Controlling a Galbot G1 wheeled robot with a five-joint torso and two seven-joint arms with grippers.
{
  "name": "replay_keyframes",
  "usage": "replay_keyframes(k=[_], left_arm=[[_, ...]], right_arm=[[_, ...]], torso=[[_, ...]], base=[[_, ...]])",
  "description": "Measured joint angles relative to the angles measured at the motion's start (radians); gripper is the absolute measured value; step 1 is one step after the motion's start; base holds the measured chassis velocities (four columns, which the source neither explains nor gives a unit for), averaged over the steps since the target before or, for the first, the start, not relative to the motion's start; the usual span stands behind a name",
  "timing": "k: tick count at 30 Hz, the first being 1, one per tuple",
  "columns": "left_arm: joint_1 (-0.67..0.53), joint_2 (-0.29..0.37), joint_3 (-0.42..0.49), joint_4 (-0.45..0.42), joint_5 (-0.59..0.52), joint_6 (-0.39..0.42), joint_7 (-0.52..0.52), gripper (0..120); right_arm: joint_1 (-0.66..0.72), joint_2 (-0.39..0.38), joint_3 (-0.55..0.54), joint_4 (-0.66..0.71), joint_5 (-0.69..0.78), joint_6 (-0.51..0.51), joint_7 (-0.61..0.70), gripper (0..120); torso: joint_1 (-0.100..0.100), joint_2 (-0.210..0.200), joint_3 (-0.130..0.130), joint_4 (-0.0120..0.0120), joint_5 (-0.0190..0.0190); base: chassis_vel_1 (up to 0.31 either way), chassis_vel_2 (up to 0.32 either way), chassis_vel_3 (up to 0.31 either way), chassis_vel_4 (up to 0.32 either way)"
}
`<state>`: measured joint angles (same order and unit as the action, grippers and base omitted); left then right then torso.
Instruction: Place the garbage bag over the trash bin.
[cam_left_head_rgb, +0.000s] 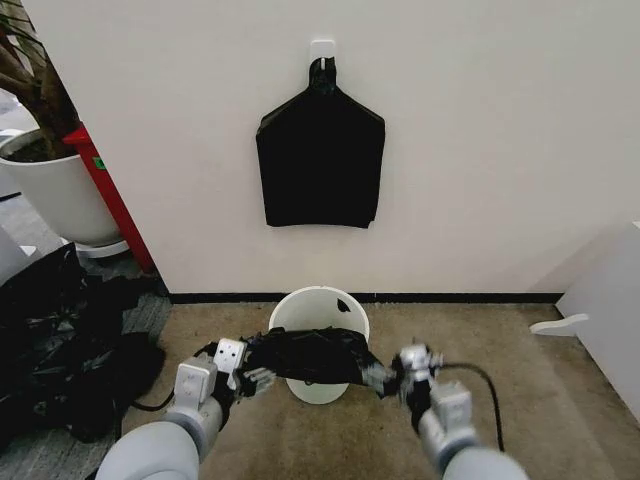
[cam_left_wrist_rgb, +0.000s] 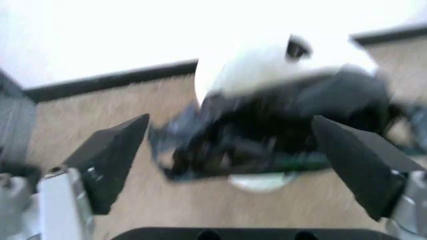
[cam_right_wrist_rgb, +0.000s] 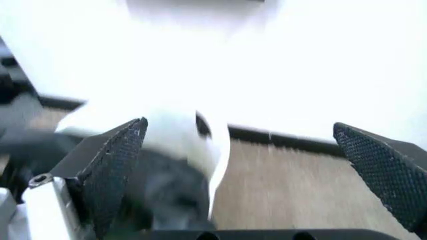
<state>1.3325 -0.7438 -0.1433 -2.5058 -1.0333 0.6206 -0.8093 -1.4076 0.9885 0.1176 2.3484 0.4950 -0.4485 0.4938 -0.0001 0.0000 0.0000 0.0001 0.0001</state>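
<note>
The trash bin (cam_left_head_rgb: 318, 312) is a small cream-white bucket on the tan floor against the wall. The glossy black garbage bag (cam_left_head_rgb: 310, 355) lies crumpled across the bin's near rim and front, and the far half of the opening shows bare. My left gripper (cam_left_head_rgb: 256, 379) is at the bag's left end and my right gripper (cam_left_head_rgb: 386, 379) at its right end. In the left wrist view the left gripper (cam_left_wrist_rgb: 230, 120) is open, with the bag (cam_left_wrist_rgb: 267, 130) and bin (cam_left_wrist_rgb: 267, 60) beyond its fingers. In the right wrist view the right gripper (cam_right_wrist_rgb: 240, 125) is open beside the bin (cam_right_wrist_rgb: 180, 135).
A flat black bundle (cam_left_head_rgb: 320, 160) hangs from a hook on the wall above the bin. At the left stand a big white plant pot (cam_left_head_rgb: 50, 190) and a large heap of black plastic (cam_left_head_rgb: 60, 350). A white cabinet (cam_left_head_rgb: 610, 300) stands at the right.
</note>
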Motion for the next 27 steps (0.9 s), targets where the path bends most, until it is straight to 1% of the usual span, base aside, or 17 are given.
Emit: replay_keyframes(k=[2,4,5,7,8,9,12,13,16,17,18,19,20,21,24,26,27], left_arm=[[-0.033,-0.031,-0.008,0.027,0.001,-0.021,0.028,100],[-0.072,-0.089,-0.019,0.084,0.026,-0.087,0.074,100],[-0.072,-0.089,-0.019,0.084,0.026,-0.087,0.074,100],[-0.107,-0.145,-0.023,0.148,0.070,-0.170,0.111,100],[-0.124,-0.181,-0.026,0.195,0.115,-0.215,0.139,100],[-0.129,-0.201,-0.033,0.225,0.142,-0.236,0.154,100],[-0.139,-0.253,-0.072,0.294,0.176,-0.262,0.173,100],[-0.139,-0.253,-0.072,0.294,0.176,-0.262,0.173,100],[-0.146,-0.278,-0.111,0.327,0.185,-0.269,0.176,100],[-0.148,-0.283,-0.123,0.333,0.190,-0.270,0.178,100],[-0.153,-0.289,-0.142,0.346,0.205,-0.276,0.184,100],[-0.155,-0.289,-0.147,0.350,0.209,-0.279,0.186,100],[-0.162,-0.289,-0.159,0.364,0.221,-0.288,0.191,100],[-0.162,-0.289,-0.159,0.364,0.221,-0.288,0.191,100],[-0.169,-0.272,-0.192,0.383,0.234,-0.298,0.199,100],[-0.160,-0.270,-0.194,0.384,0.237,-0.298,0.199,100],[-0.155,-0.273,-0.194,0.385,0.240,-0.299,0.199,100]], right_arm=[[0.059,0.001,0.025,-0.059,0.040,0.007,-0.066,100],[0.165,0.003,0.026,-0.172,0.059,0.011,-0.185,100],[0.165,0.003,0.026,-0.172,0.059,0.011,-0.185,100],[0.246,0.013,0.010,-0.255,0.058,0.010,-0.262,100],[0.302,0.023,-0.006,-0.310,0.056,0.003,-0.305,100],[0.348,0.033,-0.021,-0.356,0.051,-0.011,-0.340,100],[0.461,0.062,-0.067,-0.487,0.040,-0.060,-0.430,100],[0.461,0.062,-0.067,-0.487,0.040,-0.060,-0.430,100],[0.557,0.090,-0.102,-0.601,0.012,-0.123,-0.514,99],[0.577,0.096,-0.109,-0.627,0.001,-0.137,-0.536,96],[0.605,0.104,-0.121,-0.664,-0.020,-0.150,-0.567,90],[0.614,0.107,-0.126,-0.677,-0.028,-0.152,-0.577,90],[0.633,0.112,-0.137,-0.707,-0.043,-0.154,-0.597,84],[0.633,0.112,-0.137,-0.707,-0.043,-0.154,-0.597,84],[0.681,0.123,-0.154,-0.781,-0.072,-0.163,-0.655,68],[0.690,0.130,-0.154,-0.795,-0.078,-0.186,-0.661,64],[0.693,0.135,-0.154,-0.802,-0.081,-0.201,-0.661,57]], torso=[[0.000,0.000,0.000,-0.0003,0.0001],[0.000,0.000,0.000,-0.0002,0.0003],[0.000,0.000,0.000,-0.0002,0.0003],[0.000,0.000,0.000,-0.0001,0.0000],[0.000,0.000,0.000,-0.0003,0.0001],[0.000,0.000,0.000,-0.0001,0.0000],[0.000,0.000,0.000,0.0000,0.0000],[0.000,0.000,0.000,0.0000,0.0000],[0.000,0.000,0.000,0.0002,-0.0001],[0.000,0.000,0.000,0.0001,-0.0001],[0.000,0.000,0.000,0.0002,-0.0001],[0.000,0.000,0.000,0.0001,0.0000],[0.000,0.000,0.000,0.0001,-0.0002],[0.000,0.000,0.000,0.0001,-0.0002],[0.000,0.000,0.000,-0.0001,-0.0001],[0.000,0.000,0.000,0.0000,-0.0001],[0.000,0.000,0.000,-0.0001,-0.0002]], base=[[0.000,0.000,0.000,0.000],[0.000,0.000,0.000,0.000],[0.000,0.000,0.000,0.000],[0.000,0.000,0.000,0.000],[0.000,0.000,0.000,0.000],[0.000,0.000,0.000,0.000],[0.000,0.000,0.000,0.000],[0.000,0.000,0.000,0.000],[0.000,0.000,0.000,0.000],[0.000,0.000,0.000,0.000],[0.000,0.000,0.000,0.000],[0.000,0.000,0.000,0.000],[0.000,0.000,0.000,0.000],[0.000,0.000,0.000,0.000],[0.000,0.000,0.000,0.000],[0.000,0.000,0.000,0.000],[0.000,0.000,0.000,0.000]])
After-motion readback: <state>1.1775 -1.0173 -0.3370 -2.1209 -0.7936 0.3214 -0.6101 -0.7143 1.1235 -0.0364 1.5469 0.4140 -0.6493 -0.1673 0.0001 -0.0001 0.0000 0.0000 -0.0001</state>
